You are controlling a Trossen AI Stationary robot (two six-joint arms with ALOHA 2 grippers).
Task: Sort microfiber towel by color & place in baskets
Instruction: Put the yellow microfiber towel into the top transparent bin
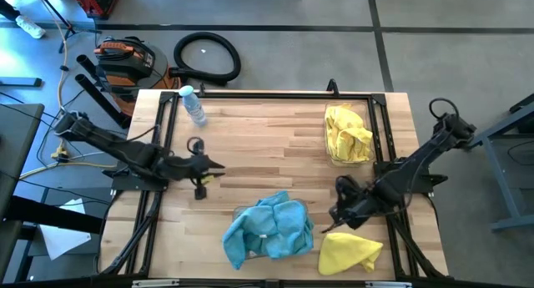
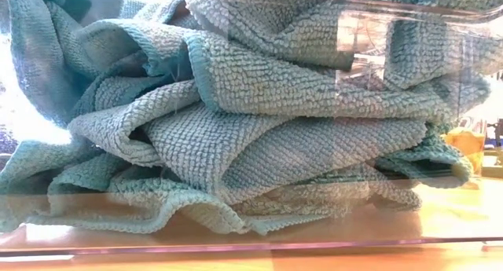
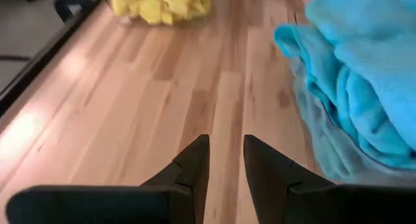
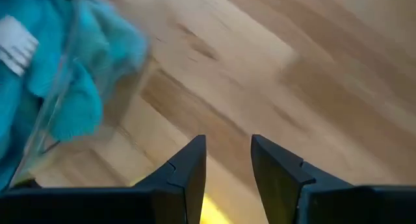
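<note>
Two clear baskets [image 1: 332, 151] [image 1: 239, 211], one loose yellow towel [image 1: 349, 252], one water bottle [image 1: 193, 105] — heaped cloths uncountable.

Loose towel [image 1: 349, 253] right of front basket [image 1: 269, 229]; second basket [image 1: 347, 136] behind.

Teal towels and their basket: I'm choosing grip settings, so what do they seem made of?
The teal towels look like soft looped microfiber, matte: nubby weave and stitched hems show in the low view. Their basket appears to be clear glossy hard plastic: see-through walls with reflections.
</note>
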